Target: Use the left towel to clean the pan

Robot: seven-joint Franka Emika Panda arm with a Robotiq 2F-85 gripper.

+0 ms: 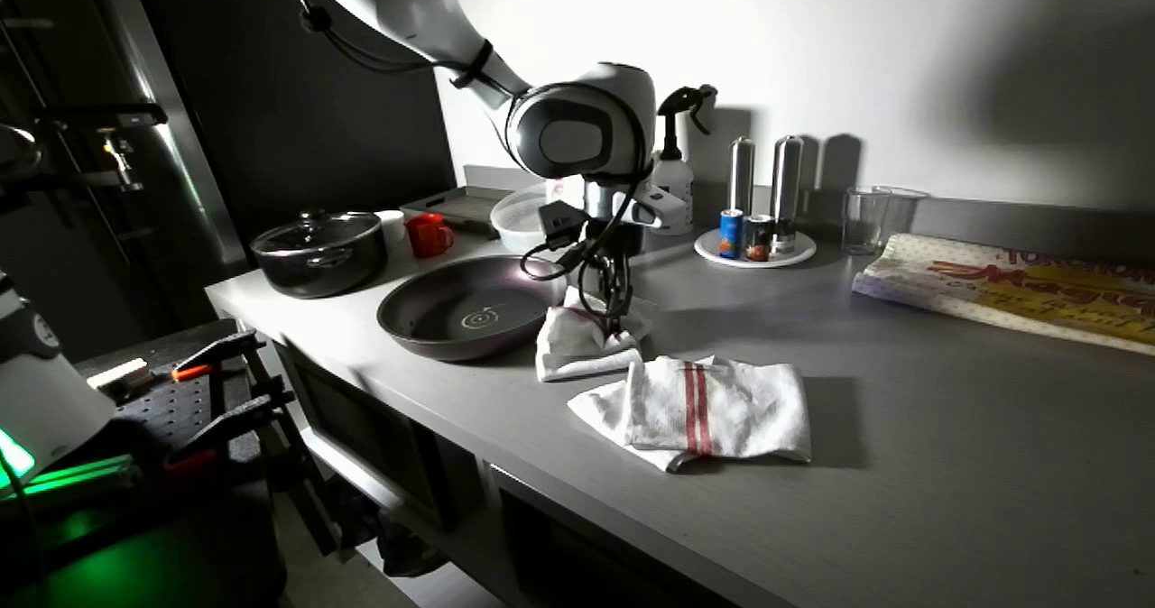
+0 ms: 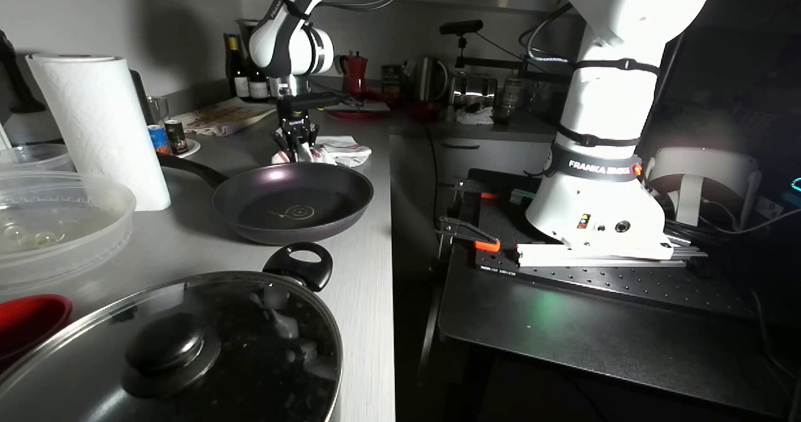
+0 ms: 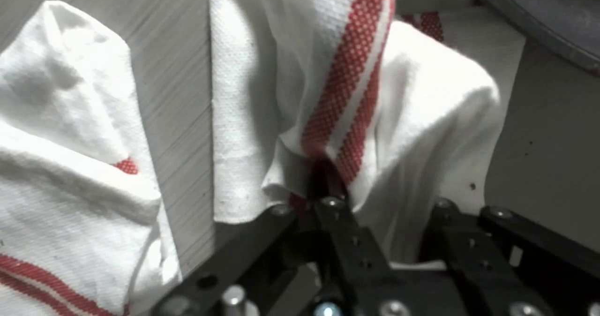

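Observation:
A dark frying pan (image 1: 469,315) sits on the grey counter, also seen in an exterior view (image 2: 294,206), its handle pointing to the wall. Its rim shows at the wrist view's corner (image 3: 539,39). A white towel with red stripes (image 1: 577,346) lies folded beside the pan; it fills the middle of the wrist view (image 3: 243,119). My gripper (image 1: 614,315) points down at this towel. In the wrist view the fingers (image 3: 386,203) are still partly open, closing on a bunched fold; the tips are partly hidden by cloth. A second red-striped white towel (image 1: 749,409) lies flat and apart, also in the wrist view (image 3: 61,199).
A lidded black pot (image 1: 320,256) and red cup (image 1: 429,234) stand beyond the pan. A plastic bowl (image 1: 516,220), spray bottle (image 1: 672,188), paper roll (image 2: 103,128) and white plate with small cans (image 1: 767,261) stand along the wall. The counter's front edge (image 2: 389,221) runs close to the pan.

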